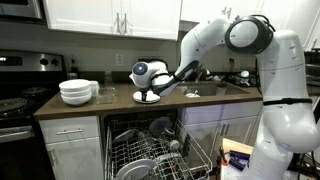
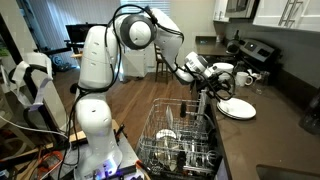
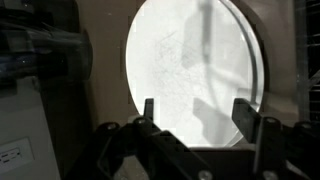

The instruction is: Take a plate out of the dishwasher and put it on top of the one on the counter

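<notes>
A white plate (image 3: 190, 50) lies flat on the brown counter and fills the wrist view; it also shows in both exterior views (image 1: 148, 98) (image 2: 237, 108). My gripper (image 3: 196, 105) hangs just above it with its two fingers spread wide and nothing between them. In both exterior views the gripper (image 1: 151, 90) (image 2: 214, 84) sits over the plate. The dishwasher rack (image 1: 150, 150) (image 2: 180, 142) is pulled out below the counter and holds dishes, among them a white plate (image 2: 167, 122) standing on edge.
Stacked white bowls (image 1: 78, 92) stand at the counter's end beside the stove (image 1: 15, 100). A white mug and clear glassware (image 2: 245, 52) stand behind the plate. The open dishwasher door and rack block the floor in front of the counter.
</notes>
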You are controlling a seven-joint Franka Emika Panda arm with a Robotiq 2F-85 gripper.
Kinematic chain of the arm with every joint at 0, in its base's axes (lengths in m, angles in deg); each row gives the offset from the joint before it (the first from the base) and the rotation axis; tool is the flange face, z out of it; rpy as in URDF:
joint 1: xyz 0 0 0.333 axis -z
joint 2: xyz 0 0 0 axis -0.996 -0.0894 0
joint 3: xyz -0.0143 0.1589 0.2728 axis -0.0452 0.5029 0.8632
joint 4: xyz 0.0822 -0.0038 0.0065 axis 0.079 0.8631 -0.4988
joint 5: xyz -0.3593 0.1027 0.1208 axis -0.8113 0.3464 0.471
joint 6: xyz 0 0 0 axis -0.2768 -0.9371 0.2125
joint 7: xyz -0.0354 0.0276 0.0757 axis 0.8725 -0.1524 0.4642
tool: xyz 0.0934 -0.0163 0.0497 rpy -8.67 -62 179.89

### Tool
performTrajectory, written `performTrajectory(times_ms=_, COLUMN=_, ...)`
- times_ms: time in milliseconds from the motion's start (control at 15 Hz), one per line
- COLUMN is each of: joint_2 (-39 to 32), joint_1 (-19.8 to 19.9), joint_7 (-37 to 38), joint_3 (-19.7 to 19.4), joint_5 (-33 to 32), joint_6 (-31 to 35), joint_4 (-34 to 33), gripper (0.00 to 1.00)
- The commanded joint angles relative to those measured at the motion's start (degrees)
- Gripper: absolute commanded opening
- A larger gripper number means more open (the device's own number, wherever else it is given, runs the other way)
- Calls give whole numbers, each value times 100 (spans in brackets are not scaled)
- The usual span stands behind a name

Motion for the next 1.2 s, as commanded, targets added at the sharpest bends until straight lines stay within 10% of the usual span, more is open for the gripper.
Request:
performTrajectory(times_ms=0, joint_2=409, joint_1=-68, joint_7=-402, joint_3=70, joint_5=251, joint_6=-248, joint_4=288, gripper=86)
performTrajectory(times_ms=267, joint_2=905, joint_1=-111, joint_7=-755, joint_3=258, joint_5=530, joint_6=-186, joint_4=624, gripper=100)
performTrajectory(times_ms=1133, joint_2=2522, joint_1=-345, joint_7=-3026, joint_3=536, joint_5=3650, joint_6=442, joint_4=1750, gripper=100)
